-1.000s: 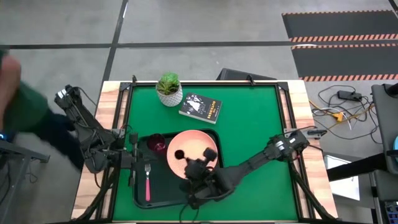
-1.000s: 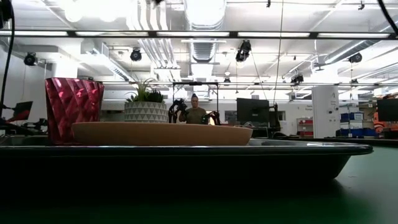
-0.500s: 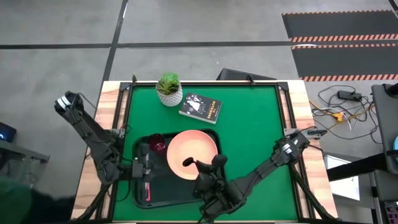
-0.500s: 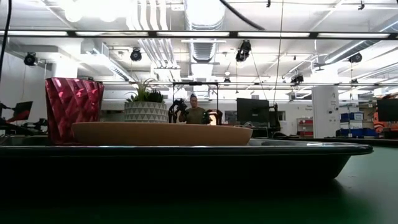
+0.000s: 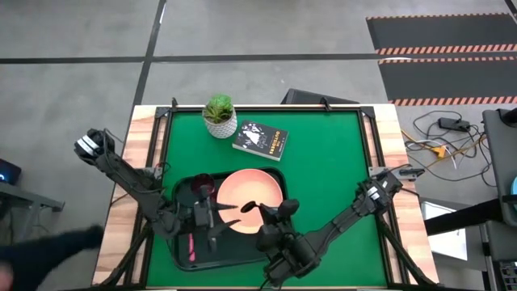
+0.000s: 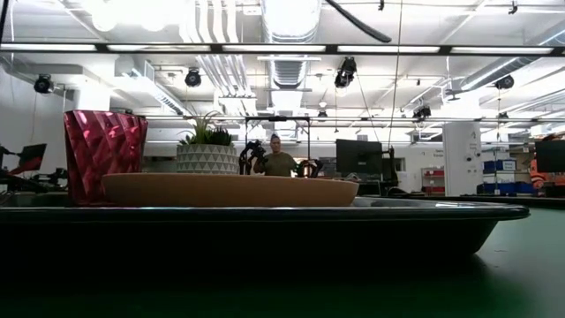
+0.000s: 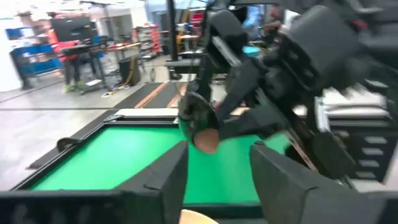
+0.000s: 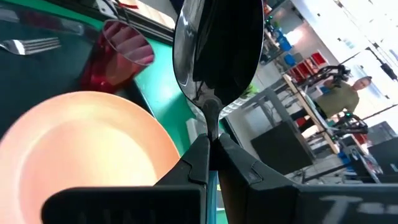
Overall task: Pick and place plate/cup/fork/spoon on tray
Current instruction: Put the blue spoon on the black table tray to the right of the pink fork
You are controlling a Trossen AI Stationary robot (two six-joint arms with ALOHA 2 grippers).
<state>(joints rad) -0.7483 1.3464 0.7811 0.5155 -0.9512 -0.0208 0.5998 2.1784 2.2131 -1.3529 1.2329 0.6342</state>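
Fingers: my right gripper (image 8: 211, 163) is clamped on the spoon (image 8: 214, 50), bowl up, above the plate (image 5: 250, 196) on the tray (image 5: 184, 261). My left gripper (image 5: 212, 220) is spread apart over the tray. Cup (image 5: 202, 187) beside plate; fork (image 5: 191, 244), probably flat, on tray floor.

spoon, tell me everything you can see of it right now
The spoon is clamped in the right hand, its shiny dark metal bowl sticking out past the fingertips. The narrow neck runs down between the closed fingers, so the handle is hidden. From above, the bowl hangs over the pink plate near its middle. It does not touch the plate.
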